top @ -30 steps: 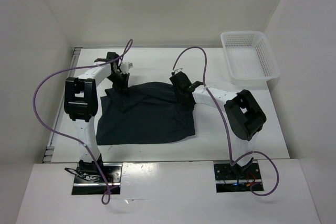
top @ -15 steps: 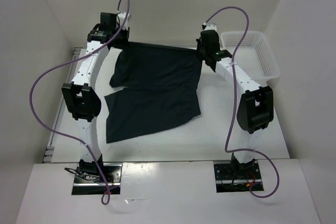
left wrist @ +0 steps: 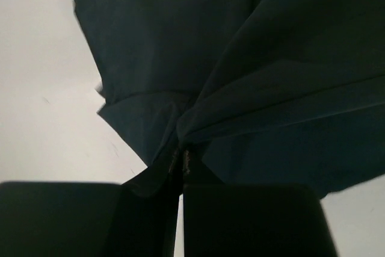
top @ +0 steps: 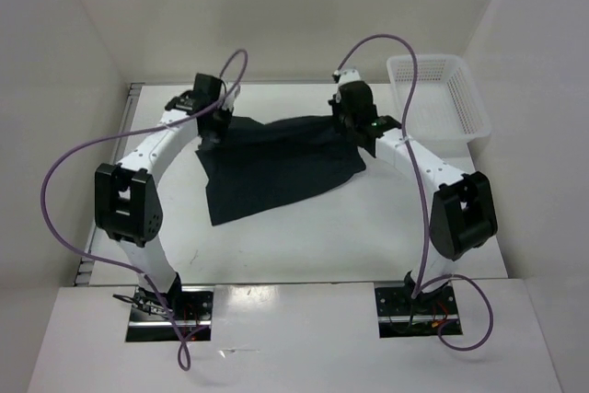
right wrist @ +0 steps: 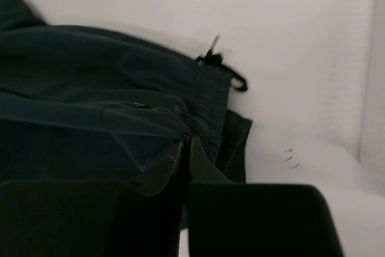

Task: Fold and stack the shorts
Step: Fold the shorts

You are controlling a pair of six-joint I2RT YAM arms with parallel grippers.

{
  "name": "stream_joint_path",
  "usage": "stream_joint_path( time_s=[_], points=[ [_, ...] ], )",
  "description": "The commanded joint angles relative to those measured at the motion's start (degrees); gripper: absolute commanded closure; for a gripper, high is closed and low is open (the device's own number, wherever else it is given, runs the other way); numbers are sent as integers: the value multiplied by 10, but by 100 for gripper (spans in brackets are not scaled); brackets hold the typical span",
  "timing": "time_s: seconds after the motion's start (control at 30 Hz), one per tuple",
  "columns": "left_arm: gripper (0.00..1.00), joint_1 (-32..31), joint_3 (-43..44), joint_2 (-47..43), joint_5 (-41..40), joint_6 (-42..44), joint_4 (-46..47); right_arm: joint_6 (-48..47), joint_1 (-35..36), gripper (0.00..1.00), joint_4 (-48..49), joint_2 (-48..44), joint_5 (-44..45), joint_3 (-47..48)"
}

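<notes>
Shorts (top: 276,167) gripped at two points.
Left end effector (top: 214,128) and right end effector (top: 350,126) each clamp the cloth near the worktop's (top: 304,236) far edge.

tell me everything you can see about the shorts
The shorts are very dark navy, soft thin cloth, rumpled and partly doubled over on the table. The left claw and right claw each pinch a far corner; a gathered waistband and drawstring show beside the right one.
</notes>
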Motion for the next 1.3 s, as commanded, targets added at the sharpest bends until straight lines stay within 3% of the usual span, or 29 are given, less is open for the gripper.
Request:
stream_joint_path(
  time_s=[0.0, 0.07, 0.1, 0.13, 0.2, 0.5, 0.7, 0.9, 1.27],
  points=[
    [94, -20, -107, -53, -70, 3, -19, -36, 25, 100, 31, -36, 22, -56],
    [87, -28, -134, -60, -63, 3, -37, -19, 34, 100, 31, -36, 14, -83],
    [79, -33, -147, -60, -53, 3, -54, -19, 40, 100, 31, -36, 14, -91],
    [58, -33, -170, -65, -33, 3, -63, -14, 40, 100, 31, -36, 14, -99],
    [52, -38, -190, -72, -26, 3, -76, -8, 40, 100, 31, -36, 14, -119],
    [48, 12, -197, -89, -48, 3, -29, -8, 40, 100, 36, -36, 9, -148],
    [48, 77, -128, -29, 59, 3, -10, 3, 46, 100, 36, -30, -3, -158],
    [45, 72, -79, 44, 143, 3, 8, 15, 46, 100, 36, -13, -8, -164],
    [43, 48, -118, 88, 94, 3, -3, 32, 51, 100, 36, -13, -8, -187]
  ],
)
